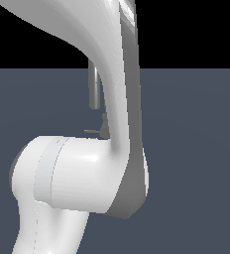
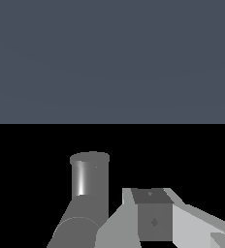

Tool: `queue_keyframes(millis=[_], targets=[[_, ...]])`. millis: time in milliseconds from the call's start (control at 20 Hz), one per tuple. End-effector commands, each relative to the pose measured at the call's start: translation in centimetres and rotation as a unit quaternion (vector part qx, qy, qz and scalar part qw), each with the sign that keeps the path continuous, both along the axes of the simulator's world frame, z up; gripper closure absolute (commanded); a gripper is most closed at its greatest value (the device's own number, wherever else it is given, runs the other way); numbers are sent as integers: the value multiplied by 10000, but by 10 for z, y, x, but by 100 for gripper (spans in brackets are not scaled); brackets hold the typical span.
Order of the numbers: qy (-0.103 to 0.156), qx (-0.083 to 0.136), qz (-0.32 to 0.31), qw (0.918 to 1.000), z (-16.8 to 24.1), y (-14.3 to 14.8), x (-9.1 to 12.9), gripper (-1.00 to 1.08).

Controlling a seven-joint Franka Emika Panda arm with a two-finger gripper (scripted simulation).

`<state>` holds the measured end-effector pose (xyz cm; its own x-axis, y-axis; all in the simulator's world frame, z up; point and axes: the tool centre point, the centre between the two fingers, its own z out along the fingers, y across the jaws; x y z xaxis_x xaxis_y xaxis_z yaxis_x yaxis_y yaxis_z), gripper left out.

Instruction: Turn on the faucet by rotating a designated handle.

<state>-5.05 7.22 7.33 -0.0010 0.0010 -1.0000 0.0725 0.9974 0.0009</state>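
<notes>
The faucet (image 1: 94, 87) stands just behind the robot arm (image 1: 77, 173); its handle (image 1: 91, 131) juts toward the exterior view's left, untouched. The fingers (image 2: 153, 218) sit beside a grey cylinder (image 2: 90, 177); whether apart, I cannot tell. Turning remains undone.

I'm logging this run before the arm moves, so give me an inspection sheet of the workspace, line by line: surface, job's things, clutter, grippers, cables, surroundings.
Surface: flat blue-grey floor, bare where visible.
Faucet: grey spout shows in the exterior view, mostly hidden behind the white robot arm; in the wrist view a grey faucet cylinder stands close to the gripper.
Handle: thin grey rod pokes out toward the exterior view's left, just above the arm; contact cannot be judged.
Clutter: nothing seen.
Gripper: grey fingers partly visible in the wrist view; open or shut cannot be told.
Cables: nothing seen.
Surroundings: black background above the floor.
</notes>
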Motion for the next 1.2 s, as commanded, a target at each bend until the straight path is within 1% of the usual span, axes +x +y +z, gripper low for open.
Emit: queue_keyframes(millis=[0,500,550,1150], targets=[[-5,1,2,10000,7,3,0,108],[-5,1,4,10000,37,13,2,108],[52,-2,-26,10000,28,9,1,108],[7,0,-3,10000,68,-3,0,108]])
